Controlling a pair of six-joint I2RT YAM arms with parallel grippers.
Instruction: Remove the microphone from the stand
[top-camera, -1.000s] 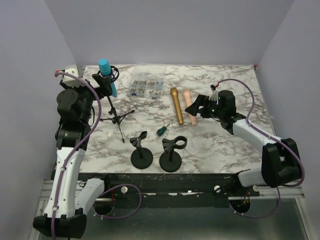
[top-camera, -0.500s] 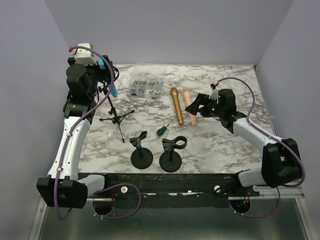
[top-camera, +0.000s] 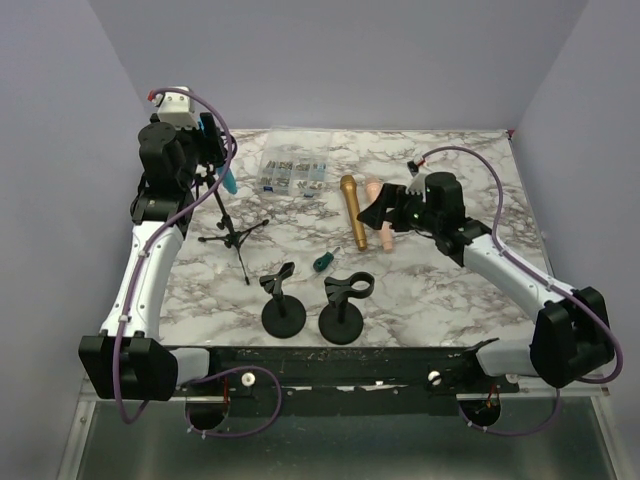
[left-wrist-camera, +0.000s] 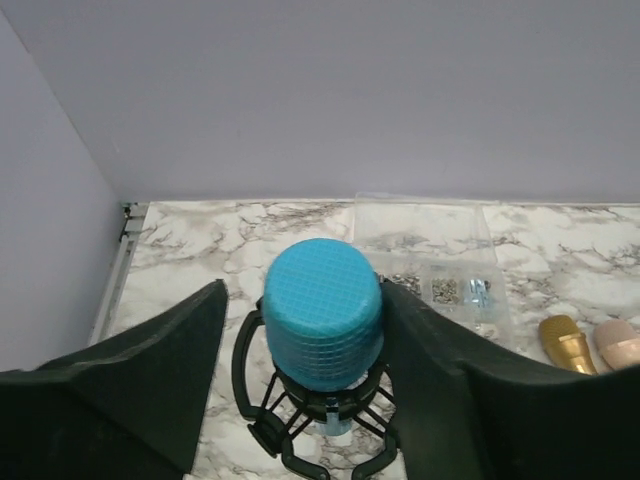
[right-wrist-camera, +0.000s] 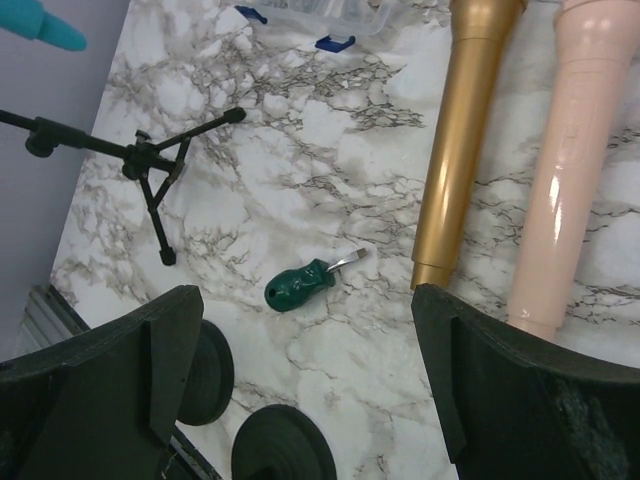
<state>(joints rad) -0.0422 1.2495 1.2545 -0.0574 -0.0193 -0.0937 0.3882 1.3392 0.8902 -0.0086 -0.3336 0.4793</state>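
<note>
1. Blue microphone (left-wrist-camera: 322, 315) as task item: upright in black shock mount (left-wrist-camera: 243, 375) on top of tripod stand (top-camera: 232, 236), far-left corner of table (top-camera: 470, 170). Not yet out of the mount.
2. Left gripper (left-wrist-camera: 308, 300): spread wide, one finger on each side of the mesh head, level with it. Right finger touching or nearly touching the head, left finger with a visible gap. No clamp yet.
3. Right gripper (right-wrist-camera: 305, 310): spread too, holding nothing, hanging just right of the middle of the table above the gold and pink microphones, well apart from the stand.
4. Handling, judged: rigid body, probably light. Rounded head textured, so likely not too slippery under a weak pinch. Mesh possibly dentable, so no hard squeeze.
5. Where to grab, judged: across the head or just under it, above the mount ring, then straight up along the mic's axis.
6. Risk, judged: thin-legged tripod, probably light; could lift or tip with the mic if the mount grips tight.
7. Counts:
   - microphones: three. Blue one mounted, plus gold microphone (right-wrist-camera: 462, 140) and pink microphone (right-wrist-camera: 570, 170) lying side by side.
   - stands: three. One tripod, plus two round-base clip stands (top-camera: 283, 305) (top-camera: 343, 308), both vacant.
   - screwdrivers: one, green handle.
   - clear parts box (top-camera: 291, 175): one.
</note>
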